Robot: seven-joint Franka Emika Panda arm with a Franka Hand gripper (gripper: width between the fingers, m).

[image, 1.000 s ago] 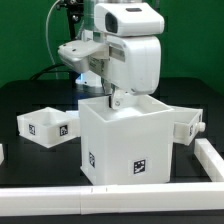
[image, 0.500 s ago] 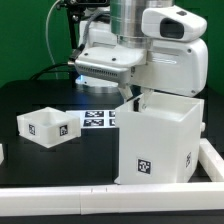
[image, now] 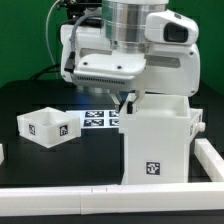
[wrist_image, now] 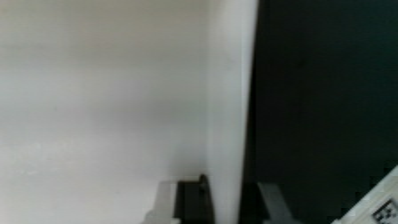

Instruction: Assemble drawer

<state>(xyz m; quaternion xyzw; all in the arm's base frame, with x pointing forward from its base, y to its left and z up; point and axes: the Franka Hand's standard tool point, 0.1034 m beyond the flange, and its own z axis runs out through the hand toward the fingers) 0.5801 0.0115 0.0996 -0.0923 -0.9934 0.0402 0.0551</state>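
Note:
The white cube-shaped housing (image: 158, 140) stands on the black table toward the exterior view's right, a tag on its near face. My gripper (image: 128, 101) reaches down over its left wall, one finger inside and one outside, shut on that wall. In the wrist view the white wall (wrist_image: 125, 100) fills most of the picture and my gripper (wrist_image: 231, 200) straddles its edge. One small tray (image: 45, 125) sits at the exterior view's left. The second tray (image: 198, 128) shows partly behind the housing's right side.
The marker board (image: 97, 120) lies flat behind the housing. A white rail (image: 90, 192) runs along the front edge and another rail (image: 212, 156) along the right. The arm's body hides the area behind the housing.
The housing has slid toward the exterior view's right and turned, so that one tagged face now points at the camera. My gripper moved with it, still on its wall.

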